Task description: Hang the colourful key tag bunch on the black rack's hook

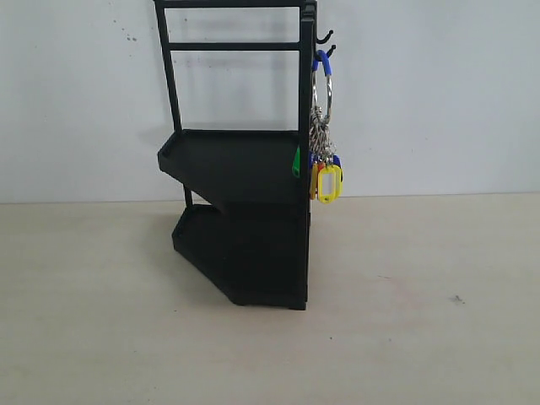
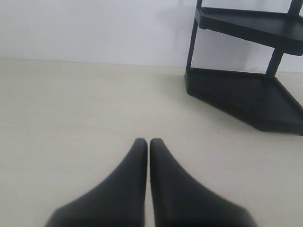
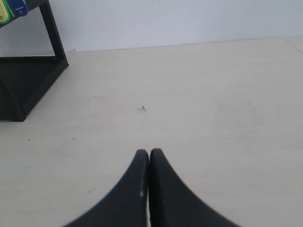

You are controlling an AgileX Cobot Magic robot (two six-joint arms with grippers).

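Note:
The colourful key tag bunch [image 1: 325, 135] hangs from the hook [image 1: 331, 49] on the right upright of the black rack [image 1: 240, 219]; its blue-sleeved ring rests over the prong and the yellow tags dangle below. A corner of its tags [image 3: 12, 9] shows in the right wrist view. Neither gripper appears in the exterior view. My left gripper [image 2: 149, 141] is shut and empty above the table, with the rack [image 2: 246, 90] ahead of it. Also shut and empty, my right gripper [image 3: 149, 152] is well apart from the rack's base [image 3: 26, 80].
A pale wooden table [image 1: 405, 321] carries the rack, backed by a white wall [image 1: 439, 101]. A second small hook [image 1: 325, 36] sits just above the loaded one.

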